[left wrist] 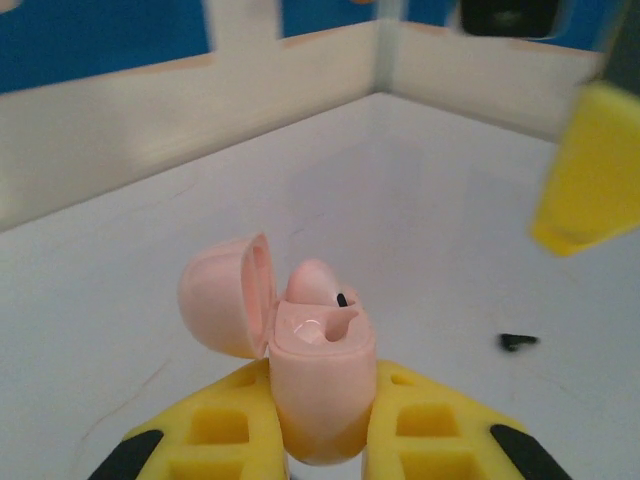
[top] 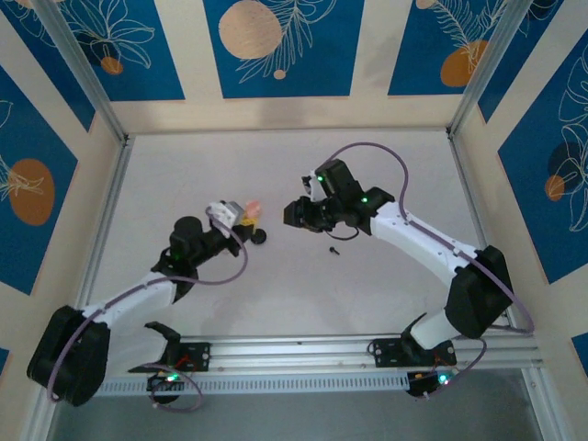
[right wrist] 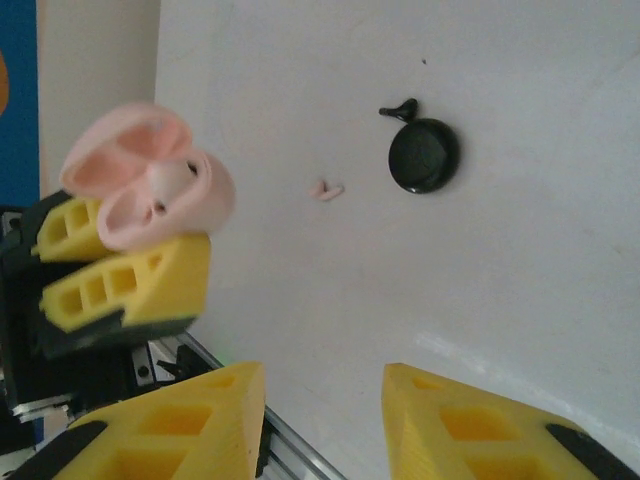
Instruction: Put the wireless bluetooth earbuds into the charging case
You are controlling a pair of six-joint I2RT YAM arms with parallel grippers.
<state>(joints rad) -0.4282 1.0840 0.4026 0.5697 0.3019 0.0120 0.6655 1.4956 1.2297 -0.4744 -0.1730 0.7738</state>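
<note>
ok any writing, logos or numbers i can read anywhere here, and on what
No readable text in any view.
pink open case: plain, no logo or lettering.
black round case: no marking that can be made out.
wall panels: a leaf and circle pattern, no words.

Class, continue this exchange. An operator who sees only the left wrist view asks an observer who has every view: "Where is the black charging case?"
Observer: The black charging case lies on the table between the arms, apart from the pink case held in your left pincer.
Operator: Is the right pincer free to fetch it?
Observer: Yes, the right pincer is open, with nothing between its fingers.
</note>
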